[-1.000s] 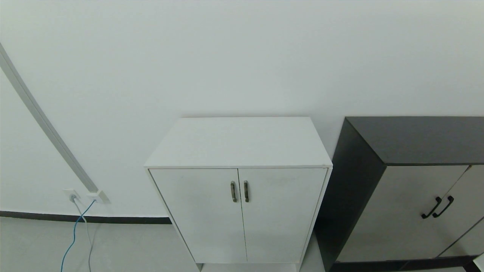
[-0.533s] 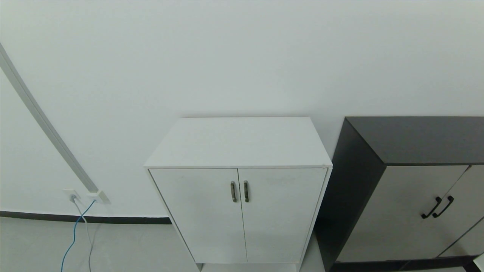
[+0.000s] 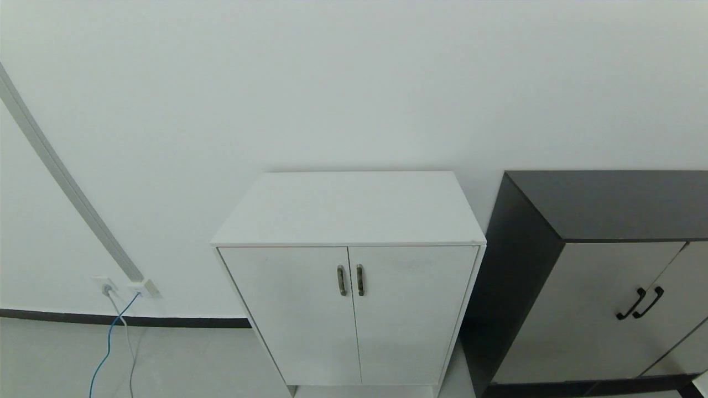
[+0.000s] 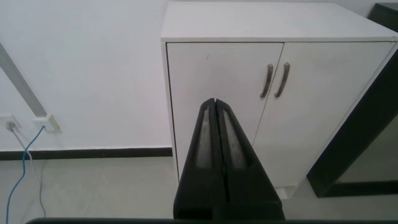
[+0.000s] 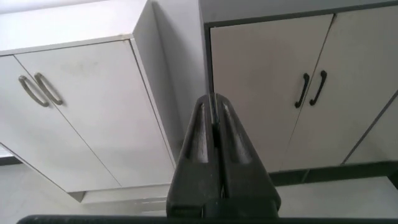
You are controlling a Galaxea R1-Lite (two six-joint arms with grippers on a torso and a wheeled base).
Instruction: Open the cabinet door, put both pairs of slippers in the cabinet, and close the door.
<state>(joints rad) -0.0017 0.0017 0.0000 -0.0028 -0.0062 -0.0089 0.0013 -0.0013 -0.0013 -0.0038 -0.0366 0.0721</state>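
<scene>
My head camera is overlooking the white cabinet (image 3: 348,221); both wrist cameras are facing it from lower down.

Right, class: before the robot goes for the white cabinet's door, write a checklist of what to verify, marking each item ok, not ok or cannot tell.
1. Both doors of the white cabinet shut, ready to be opened: ok.
2. Nothing in front of the handles: ok.
3. left gripper empty: ok.
4. left gripper open to take a handle: not ok, it is shut.
5. right gripper open: not ok, it is shut and empty.
6. Room for the right-hand door to swing beside the black cabinet: cannot tell.
</scene>
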